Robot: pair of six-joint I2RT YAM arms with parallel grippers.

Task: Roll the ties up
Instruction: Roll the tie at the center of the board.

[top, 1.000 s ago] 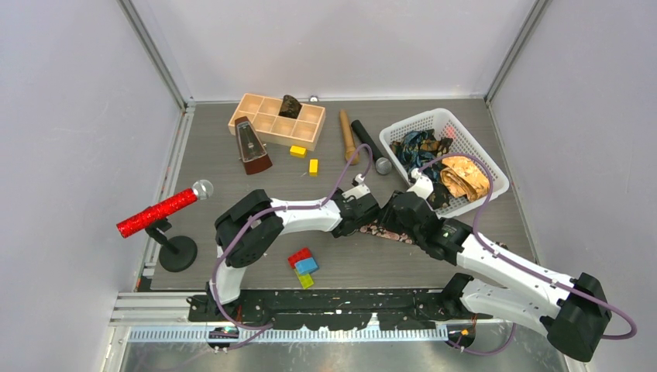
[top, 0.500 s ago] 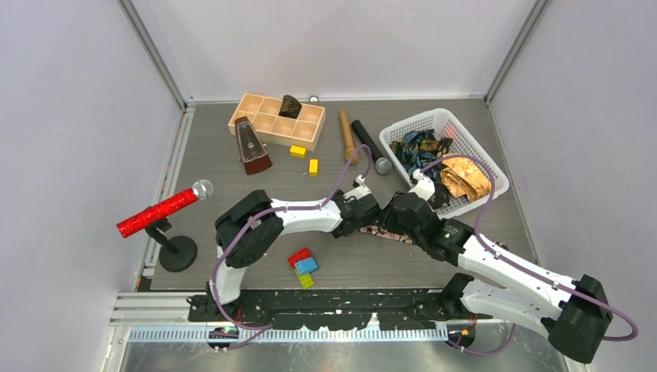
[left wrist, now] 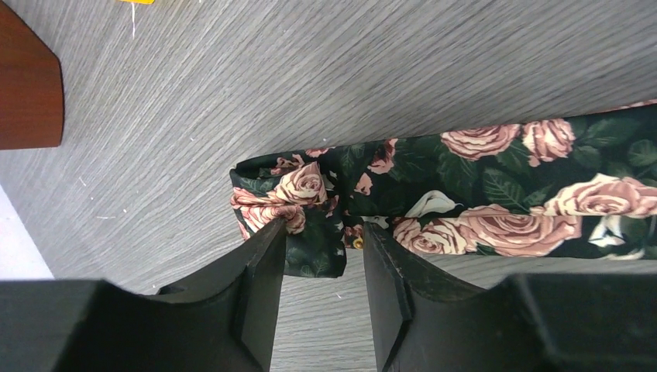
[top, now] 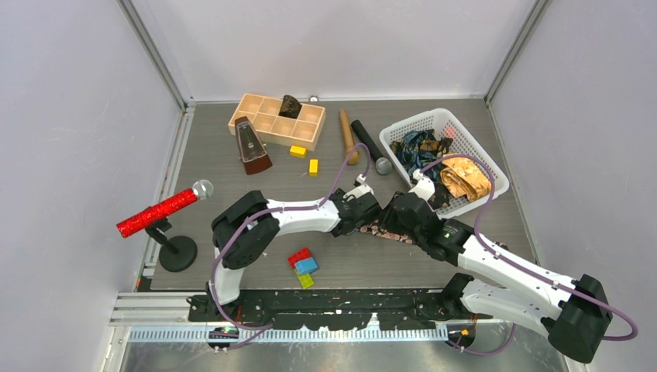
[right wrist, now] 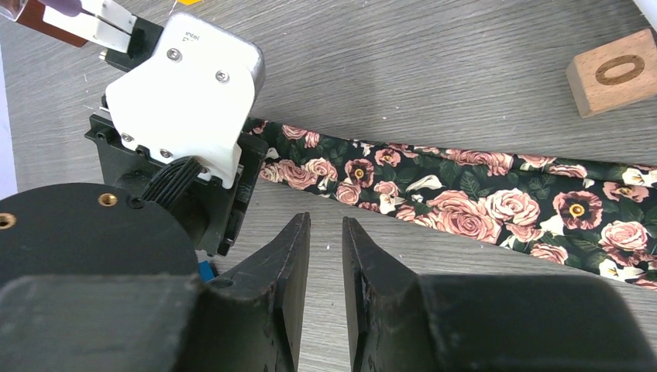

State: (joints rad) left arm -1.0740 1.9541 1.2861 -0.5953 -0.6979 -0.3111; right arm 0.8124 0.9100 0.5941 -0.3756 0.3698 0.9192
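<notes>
A: Handling first?

B: Judging by the drape: soft, light and limp, probably a little slick. No stiffness to keep a curl alone, so likely to spring open once let go. Best taken at the folded end, across the width, both layers pinched together, then turned over and over along the strip.

A: Which thing, and where?

B: Long narrow fabric necktie [right wrist: 465, 194], black ground with pink roses, green leaves and a few white lilies. Stretched flat on the grey wood-grain table [left wrist: 387, 62], between the two arms, near the white plastic mesh basket [top: 476, 147]. One end doubled over once into a small loose fold, not yet a roll. Remaining length unrolled, running off to the right in the left wrist view.

A: And the pincers?

B: Left gripper [left wrist: 324, 232]: jaws apart, astride a corner of that fold, with contact at the cloth edge on one side and a sliver of bare table on the other. Not clamped, by the look. Right gripper [right wrist: 325, 221]: narrow slit between the fingers, nothing in it, hanging just beside the flat stretch of the necktie and close to the other gripper.

A: More to roll?

B: Seemingly. Crumpled golden-orange tie [top: 465, 177] and blue-teal tie [top: 418, 143], heaped in the basket.
</notes>
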